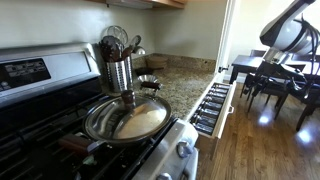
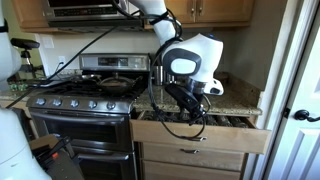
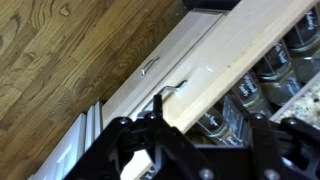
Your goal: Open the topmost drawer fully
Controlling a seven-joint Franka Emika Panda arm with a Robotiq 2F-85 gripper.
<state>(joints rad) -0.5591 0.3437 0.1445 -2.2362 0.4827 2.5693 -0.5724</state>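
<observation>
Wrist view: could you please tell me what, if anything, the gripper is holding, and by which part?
Nothing looks clamped: the gripper hovers above the front panel of the topmost drawer, jaws wide apart.

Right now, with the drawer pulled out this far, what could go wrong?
The gripper seems to have its jaws apart around the front board of the drawer, so it may slip off when pulling. It hangs close over the spice jars and could knock them. The drawer is only partly out; a short pull might not open it fully.
</observation>
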